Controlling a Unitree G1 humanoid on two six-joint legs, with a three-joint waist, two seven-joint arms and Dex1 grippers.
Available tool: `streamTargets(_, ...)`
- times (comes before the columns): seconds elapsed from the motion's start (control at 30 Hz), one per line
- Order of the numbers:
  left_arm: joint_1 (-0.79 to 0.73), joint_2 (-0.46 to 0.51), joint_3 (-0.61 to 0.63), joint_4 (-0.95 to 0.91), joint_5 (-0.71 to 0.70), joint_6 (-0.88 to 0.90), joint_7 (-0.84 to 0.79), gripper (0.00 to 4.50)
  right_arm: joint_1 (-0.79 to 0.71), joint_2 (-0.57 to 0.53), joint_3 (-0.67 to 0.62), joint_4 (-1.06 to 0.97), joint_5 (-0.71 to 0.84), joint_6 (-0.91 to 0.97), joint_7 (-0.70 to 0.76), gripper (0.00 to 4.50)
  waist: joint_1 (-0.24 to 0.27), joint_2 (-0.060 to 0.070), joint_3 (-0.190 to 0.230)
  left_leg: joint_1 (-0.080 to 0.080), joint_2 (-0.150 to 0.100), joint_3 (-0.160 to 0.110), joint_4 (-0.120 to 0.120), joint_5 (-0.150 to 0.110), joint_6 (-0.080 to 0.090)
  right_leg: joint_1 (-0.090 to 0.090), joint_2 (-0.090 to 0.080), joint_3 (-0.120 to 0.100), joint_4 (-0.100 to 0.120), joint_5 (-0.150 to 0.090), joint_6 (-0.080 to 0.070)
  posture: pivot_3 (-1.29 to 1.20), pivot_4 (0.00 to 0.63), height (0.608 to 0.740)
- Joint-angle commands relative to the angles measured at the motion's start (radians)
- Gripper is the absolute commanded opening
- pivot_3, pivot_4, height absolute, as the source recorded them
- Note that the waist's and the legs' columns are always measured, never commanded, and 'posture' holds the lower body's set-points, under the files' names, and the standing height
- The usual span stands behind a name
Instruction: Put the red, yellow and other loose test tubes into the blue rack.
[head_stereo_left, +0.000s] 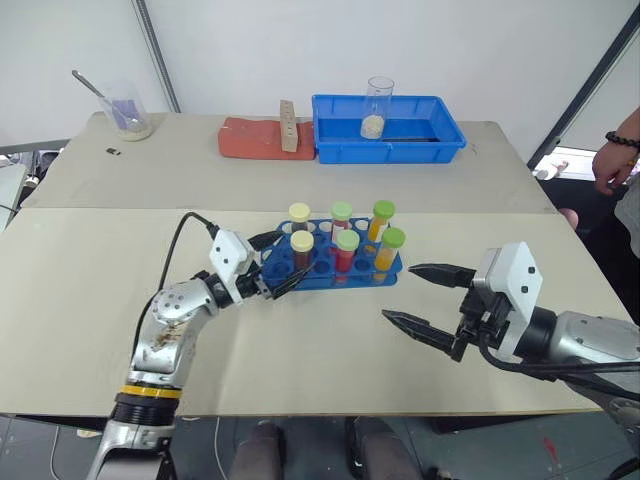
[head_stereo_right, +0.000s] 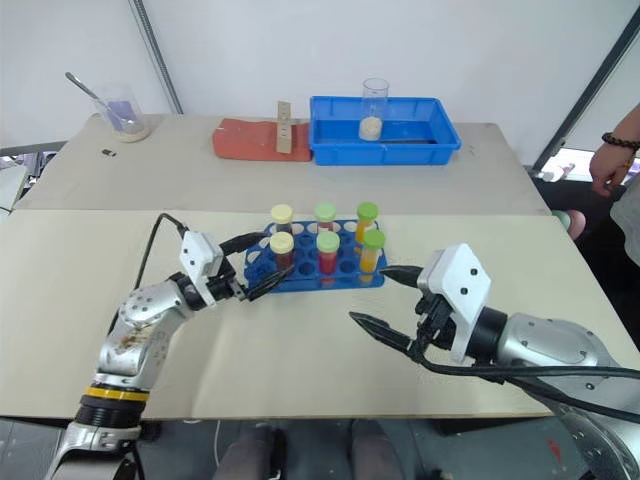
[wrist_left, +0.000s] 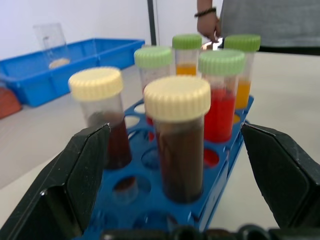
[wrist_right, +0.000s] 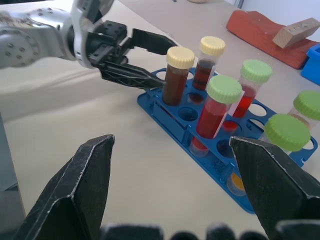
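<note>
Both grippers are seen with their black fingers spread wide and nothing held: the left gripper (head_stereo_left: 285, 264) is placed at the left end of the blue rack (head_stereo_left: 330, 270), with the near dark red tube (wrist_left: 179, 135) standing in its hole between the fingers and not squeezed, and the right gripper (head_stereo_left: 425, 297) is kept just off the rack's right end over the table (head_stereo_left: 100, 300). Six capped tubes are stood upright in the rack; the far dark red tube (wrist_right: 206, 62) seems to be seated too, though its hole is hidden.
</note>
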Motion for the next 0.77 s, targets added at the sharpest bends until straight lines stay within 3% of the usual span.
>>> streamTargets(0.03,0.029,0.123,0.062,-0.125,-0.040,0.133,-0.024,4.45,-0.035,-0.033,-0.034,0.049,-0.031,-0.054,0.079,4.11,-0.004,0.000,0.000,0.000,0.000,0.000,0.000,0.000,0.000,-0.001,0.000,0.000,0.000,0.000,0.000,0.00,0.150,0.740)
streamTargets(0.2,0.031,0.321,0.137,-0.141,-0.003,0.183,-0.058,4.45,-0.088,-0.096,-0.076,0.189,-0.071,-0.117,0.233,4.11,0.001,0.000,0.000,0.000,0.001,0.001,-0.001,0.000,0.000,-0.003,0.000,0.000,0.001,-0.001,-0.002,0.00,0.150,0.740)
streamTargets(0.33,0.009,0.419,0.181,-0.130,-0.021,0.200,-0.097,4.45,-0.108,-0.162,-0.098,0.307,-0.108,-0.163,0.368,4.11,0.006,0.000,0.000,-0.001,0.000,0.002,-0.001,0.000,0.000,-0.004,-0.001,0.000,0.000,-0.001,-0.002,0.00,0.150,0.740)
streamTargets(0.5,0.019,0.466,0.218,-0.139,-0.060,0.249,-0.129,4.45,-0.133,-0.208,-0.093,0.419,-0.162,-0.218,0.479,4.11,0.004,0.000,0.000,-0.001,0.000,0.004,-0.002,0.000,0.000,-0.004,-0.002,0.000,-0.001,-0.001,-0.002,0.00,0.150,0.740)
streamTargets(0.77,0.017,0.473,0.242,-0.178,-0.098,0.325,-0.130,4.45,-0.168,-0.201,-0.073,0.463,-0.210,-0.237,0.523,4.11,0.002,0.000,0.000,-0.001,0.001,0.004,-0.002,0.000,0.000,-0.005,-0.002,0.000,0.000,-0.001,-0.002,0.00,0.150,0.740)
